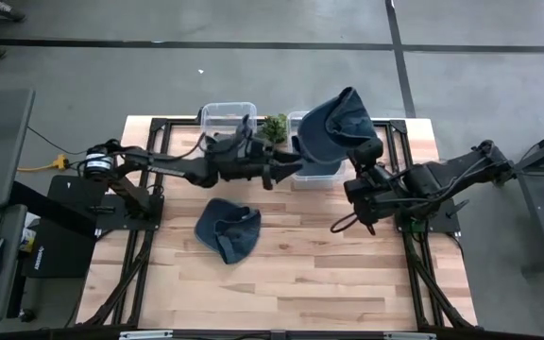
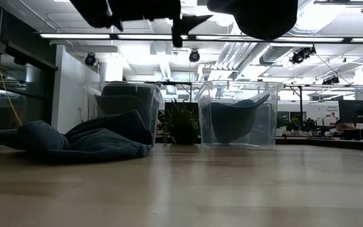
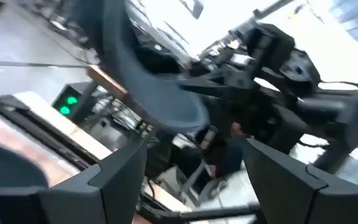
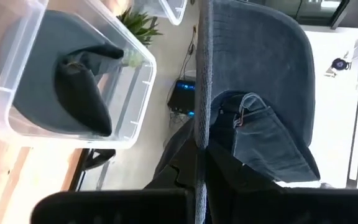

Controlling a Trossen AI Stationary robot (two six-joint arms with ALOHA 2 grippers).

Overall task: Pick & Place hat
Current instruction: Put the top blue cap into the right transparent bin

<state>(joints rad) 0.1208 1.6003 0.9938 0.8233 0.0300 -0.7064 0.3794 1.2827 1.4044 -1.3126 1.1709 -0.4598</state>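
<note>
My right gripper [image 1: 355, 151] is shut on a blue denim hat [image 1: 336, 130] and holds it up over the right clear bin [image 1: 302, 121] at the table's far edge. That bin has another denim hat [image 2: 237, 121] in it. A third hat [image 1: 227, 229] lies crumpled on the table, left of the middle. Beside the held hat, on its left, my left gripper [image 1: 291, 170] stands open and level with nothing between its fingers [image 3: 120, 180]. In the left wrist view the held hat [image 3: 148, 81] hangs just beyond those fingers. My right gripper pinches the hat's thin edge [image 4: 201, 146] between its two shut fingers, beside the back strap [image 4: 248, 107]. The fingers come from the table's right, slanting a little downward. The hat is lifted clear, standing up from the fingers above the right bin.
A second clear bin [image 1: 225, 118] with something dark in it [image 2: 128, 104] stands left of a small green plant [image 1: 274, 126] at the far edge. The wooden tabletop [image 1: 329, 274] is bare toward the near edge. Black frame rails [image 1: 135, 255] run along both sides.
</note>
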